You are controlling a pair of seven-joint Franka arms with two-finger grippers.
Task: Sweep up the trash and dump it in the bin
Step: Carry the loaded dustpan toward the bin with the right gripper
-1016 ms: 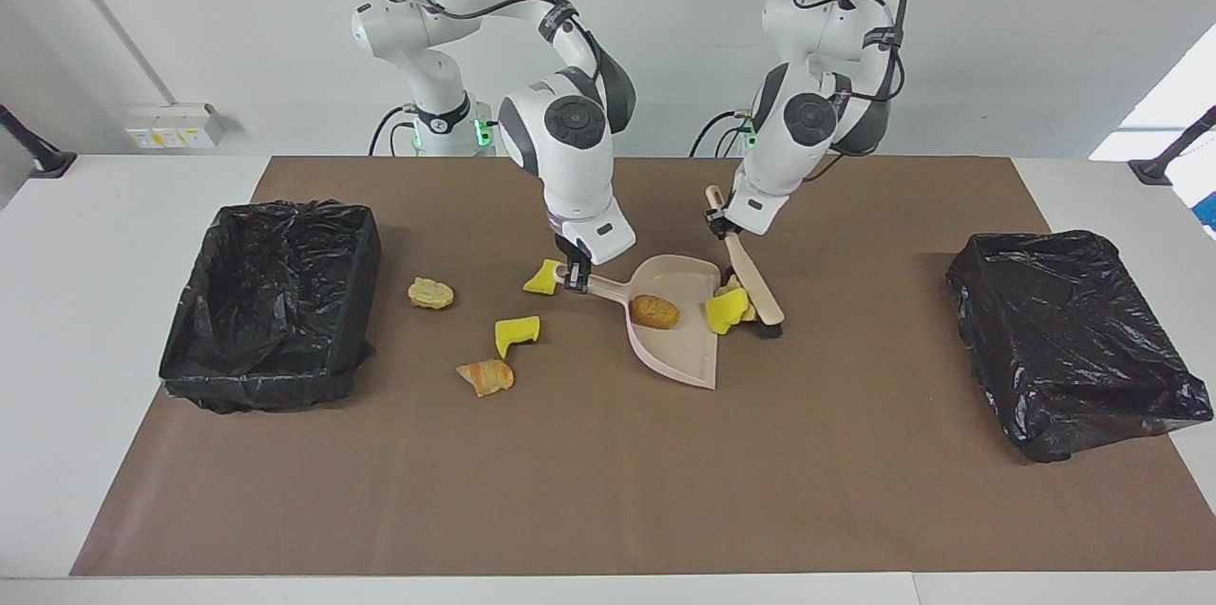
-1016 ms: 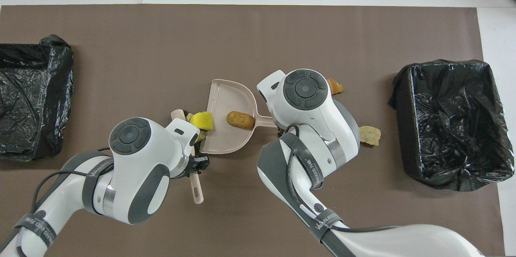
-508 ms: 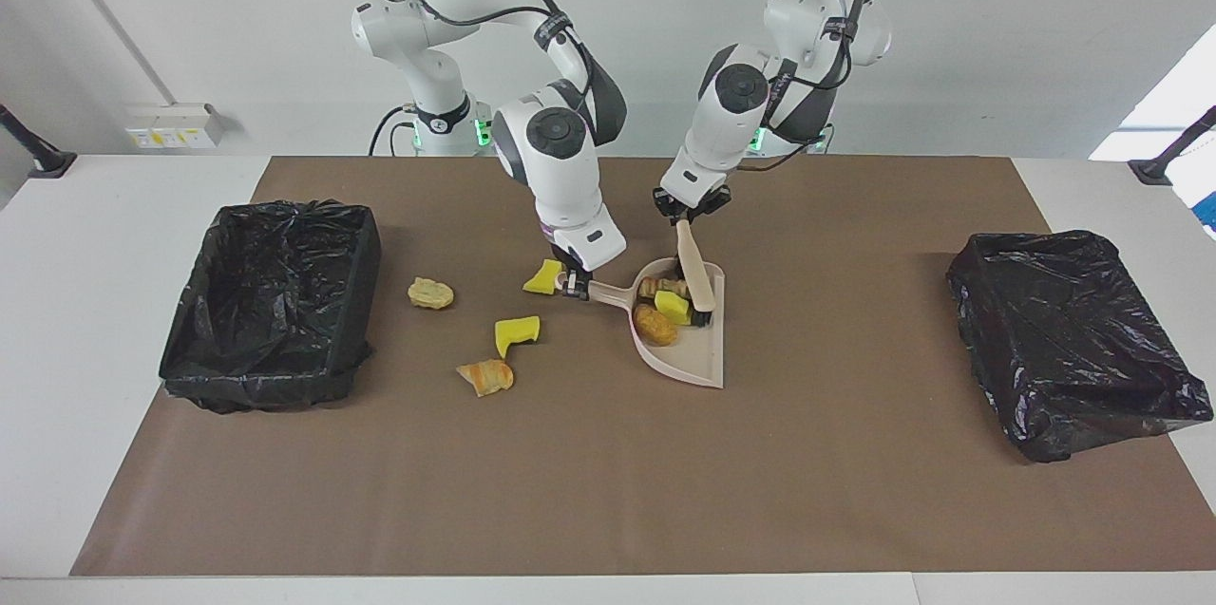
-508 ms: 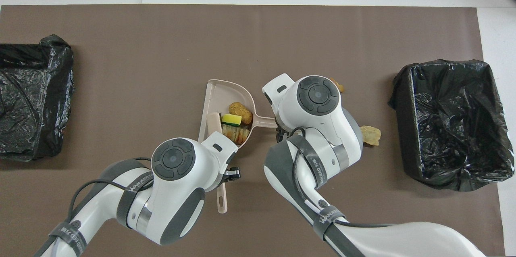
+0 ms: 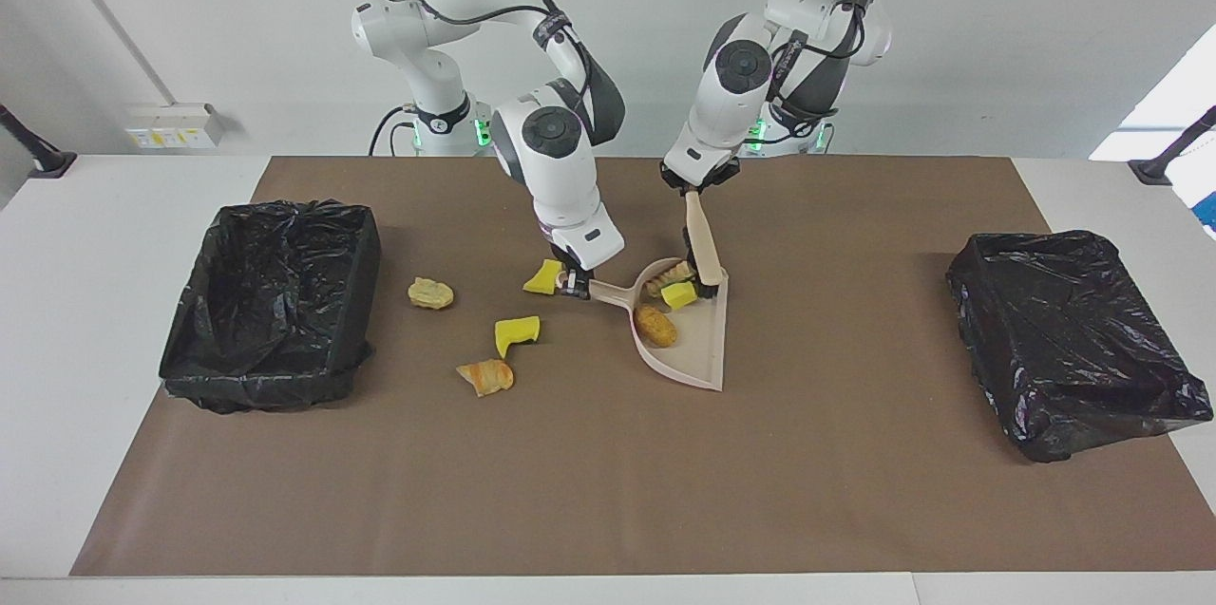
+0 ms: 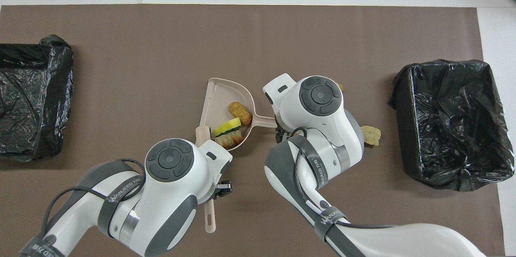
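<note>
My right gripper (image 5: 573, 283) is shut on the handle of the beige dustpan (image 5: 701, 353), which lies flat mid-table. Three pieces of trash lie in the pan: a brown lump (image 5: 655, 325), a green-topped yellow sponge (image 5: 678, 294) and a tan bread piece (image 5: 670, 275). My left gripper (image 5: 696, 186) is shut on the beige hand brush (image 5: 701, 239), held steeply with its dark bristles at the pan's edge nearest the robots. Outside the pan lie two yellow sponge pieces (image 5: 542, 276) (image 5: 517, 331) and two bread lumps (image 5: 486, 376) (image 5: 430, 293). In the overhead view the wrists hide both grippers.
A black-lined bin (image 5: 271, 301) stands at the right arm's end of the table and a second one (image 5: 1073, 339) at the left arm's end. A brown mat (image 5: 608, 491) covers the table. The loose scraps lie between the dustpan handle and the right arm's bin.
The left arm swept the brush across the pan's mouth, pushing the sponge and bread piece inside. The brush then rose steeper and drew toward the robots. The dustpan barely moved.
</note>
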